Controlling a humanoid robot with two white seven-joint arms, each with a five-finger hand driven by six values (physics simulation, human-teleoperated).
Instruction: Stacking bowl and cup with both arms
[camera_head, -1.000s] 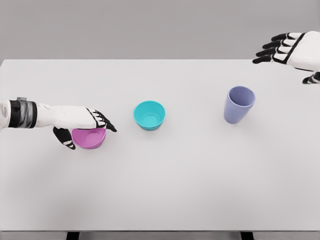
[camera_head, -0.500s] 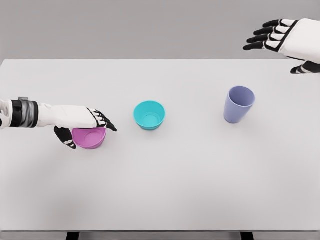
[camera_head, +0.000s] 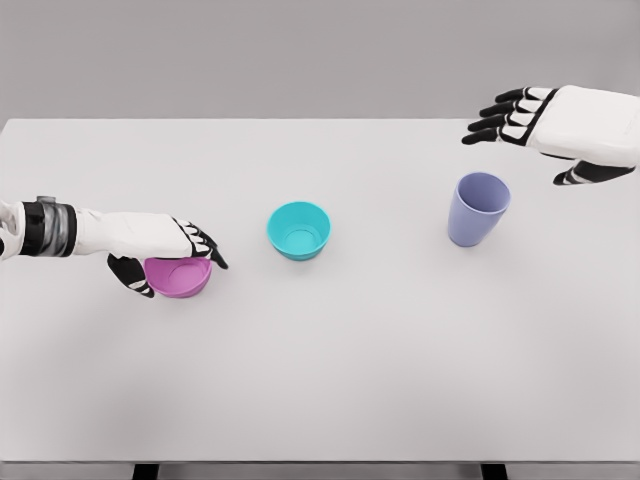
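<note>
A pink bowl (camera_head: 180, 277) rests on the white table (camera_head: 330, 370) at the left. My left hand (camera_head: 170, 258) wraps it, fingers over the far rim and thumb on the near side. A teal bowl (camera_head: 299, 230) stands upright near the middle. To the right is an upright lavender cup (camera_head: 477, 209). My right hand (camera_head: 530, 125) hovers above and behind the cup with its fingers spread, holding nothing.
The table's far edge (camera_head: 300, 120) runs behind the objects against a grey wall. Its front edge (camera_head: 320, 462) lies at the bottom of the view.
My right hand has come leftward and down toward the lavender cup. My left hand's fingers have curled slightly tighter on the pink bowl, which has not moved.
</note>
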